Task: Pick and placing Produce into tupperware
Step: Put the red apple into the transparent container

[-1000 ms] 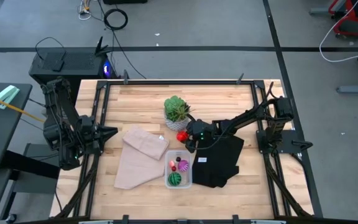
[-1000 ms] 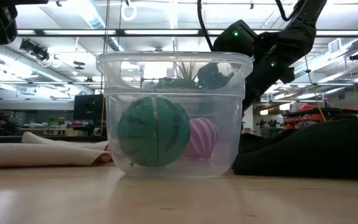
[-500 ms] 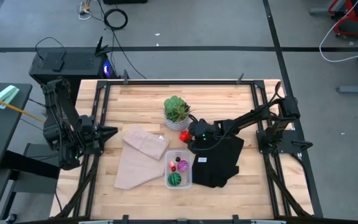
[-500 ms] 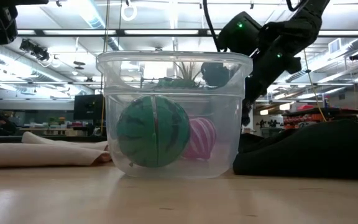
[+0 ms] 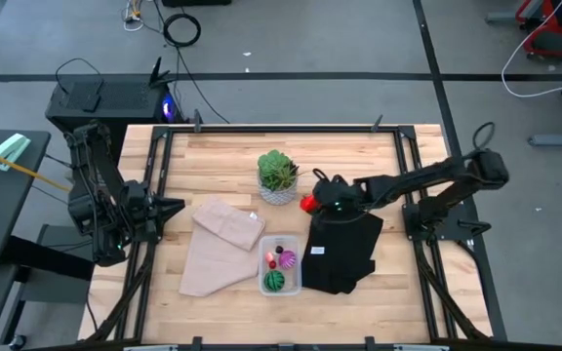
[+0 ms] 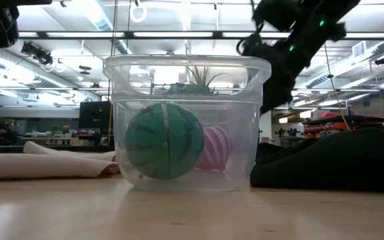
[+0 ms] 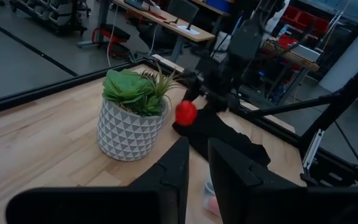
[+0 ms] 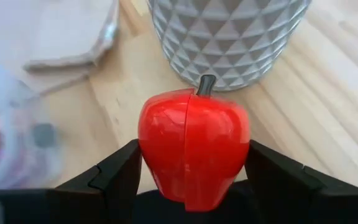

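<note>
My right gripper [image 5: 310,204] is shut on a red toy apple [image 8: 191,155], which hangs in the air beside the spiky green plant in its white pot [image 5: 278,176], above the far edge of the black cloth [image 5: 344,249]. The clear tupperware [image 5: 280,265] stands on the wood near the table's front. It holds a dark green striped ball [image 6: 164,140], a magenta striped ball [image 6: 216,148] and small red and dark pieces. My left gripper [image 7: 197,168] waits shut and empty at the table's left edge. My right gripper pinches the red apple by its two opposite sides [image 8: 146,146] between its two fingers [image 8: 120,174]. The fingers slant down from the table's right side. The apple is lifted clear of the table, with its dark stem [image 8: 205,84] pointing away from the gripper toward the pot.
A folded tan cloth [image 5: 222,239] lies left of the tupperware. The black cloth lies right of it, under the right arm [image 5: 427,180]. Bare wood shows along the far edge and in front of the tupperware [image 6: 192,213].
My right gripper has risen with the red apple, gone toward the table's right edge and tipped less steeply. It stays shut on the apple. The things in the tupperware have not moved.
</note>
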Controlling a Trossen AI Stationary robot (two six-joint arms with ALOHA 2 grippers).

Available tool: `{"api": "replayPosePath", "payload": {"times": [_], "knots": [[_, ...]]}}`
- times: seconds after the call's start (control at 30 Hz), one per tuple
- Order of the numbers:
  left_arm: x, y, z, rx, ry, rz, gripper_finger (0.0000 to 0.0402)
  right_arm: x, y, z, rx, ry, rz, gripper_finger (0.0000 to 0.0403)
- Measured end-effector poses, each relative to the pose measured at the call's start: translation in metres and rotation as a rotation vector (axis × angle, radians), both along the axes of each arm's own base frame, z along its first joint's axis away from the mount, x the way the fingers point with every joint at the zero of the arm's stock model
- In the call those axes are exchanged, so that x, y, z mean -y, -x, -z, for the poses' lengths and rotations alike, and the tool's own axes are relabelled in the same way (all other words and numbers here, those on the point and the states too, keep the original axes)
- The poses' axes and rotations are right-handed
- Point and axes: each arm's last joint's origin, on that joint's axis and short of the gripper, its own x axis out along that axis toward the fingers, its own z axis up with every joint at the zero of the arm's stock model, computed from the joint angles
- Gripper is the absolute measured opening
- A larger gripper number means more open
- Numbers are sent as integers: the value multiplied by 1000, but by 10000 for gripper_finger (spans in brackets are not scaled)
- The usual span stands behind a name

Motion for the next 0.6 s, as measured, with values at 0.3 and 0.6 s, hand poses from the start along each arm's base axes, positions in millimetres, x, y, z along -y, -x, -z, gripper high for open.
{"api": "replayPosePath", "payload": {"times": [0.3, 0.6], "knots": [[0, 0, 0, 0, 0, 0, 64, -15, 36, -64, 245, -27, 13, 266], [0, 0, 0, 0, 0, 0, 69, -30, 64, -114, 467, -9, -64, 267]]}}
